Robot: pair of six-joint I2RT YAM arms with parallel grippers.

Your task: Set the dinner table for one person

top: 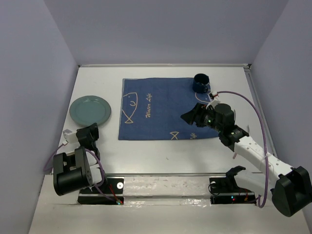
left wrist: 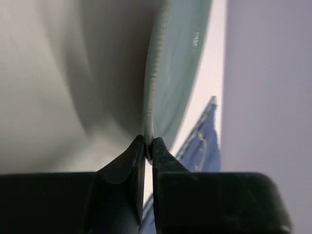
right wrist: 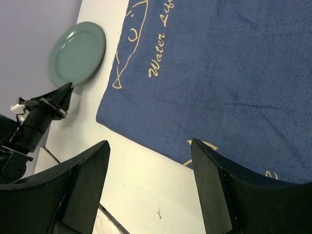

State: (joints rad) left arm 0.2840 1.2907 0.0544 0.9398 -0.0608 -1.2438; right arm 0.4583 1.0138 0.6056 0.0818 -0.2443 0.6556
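**Table.** The white table filled the middle of the top view, with pale lilac walls on three sides and both arm bases mounted on the rail along its lower edge.

**Items on it.** A dark blue cloth with gold fish drawings and lettering lay flat at centre. A dark blue cup stood at the cloth's upper right corner. A pale green plate lay at the left of the frame. It was apart from the cloth's left edge, with a strip of bare table between them.

**Left arm.** The left arm sat at lower left and reached up to the plate's lower edge. In the left wrist view the left jaws were closed on the plate's rim, which was pinched between the two black fingers. That view was blurred, so I could not tell whether the plate was raised off the table.

**Right arm.** The right arm ran from lower right up and left, trailing a purple cable. The right jaws hung over the right part of the cloth, just below the cup. In the right wrist view they stood wide apart, with only cloth and table seen between them.

**Obstructions.** The right arm's wrist and jaws covered the cloth's right side, near the cup.
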